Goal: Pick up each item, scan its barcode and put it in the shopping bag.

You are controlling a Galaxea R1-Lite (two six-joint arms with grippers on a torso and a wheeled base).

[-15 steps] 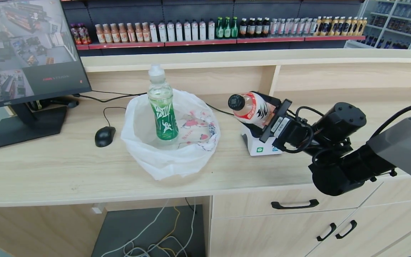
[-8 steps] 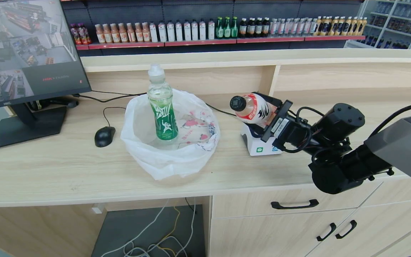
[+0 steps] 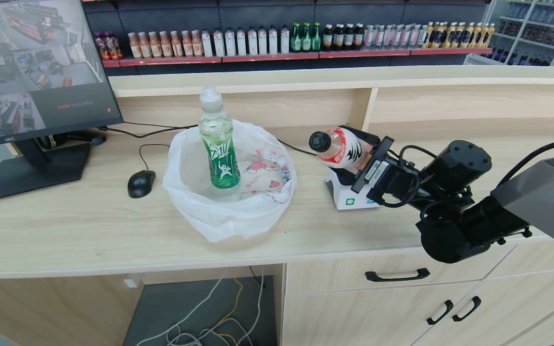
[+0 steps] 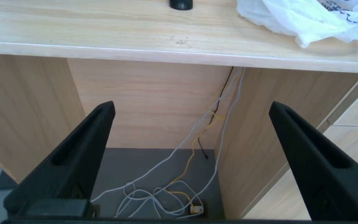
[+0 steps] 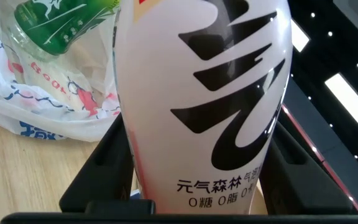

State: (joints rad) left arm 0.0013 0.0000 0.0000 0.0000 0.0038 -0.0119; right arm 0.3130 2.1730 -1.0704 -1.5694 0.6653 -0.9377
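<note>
My right gripper (image 3: 354, 153) is shut on a white bottle (image 3: 338, 144) with a black cap and red-edged label, held on its side just above the small white scanner (image 3: 349, 195) on the counter. In the right wrist view the bottle's white label (image 5: 204, 106) sits between the two black fingers (image 5: 104, 168). A green-labelled bottle (image 3: 218, 144) stands upright inside the white shopping bag (image 3: 231, 211) to the left of the scanner. My left gripper (image 4: 191, 155) is open in front of the counter edge, with nothing between its fingers.
A monitor (image 3: 31, 67) on its stand and a black mouse (image 3: 141, 183) occupy the counter's left. A raised wooden ledge (image 3: 306, 79) runs behind the bag. Drawers with black handles (image 3: 397, 276) lie under the counter, and loose cables (image 4: 185, 174) hang beneath it.
The right gripper and its white bottle have shifted only slightly over the scanner, a touch down. The bag and green bottle have not moved.
</note>
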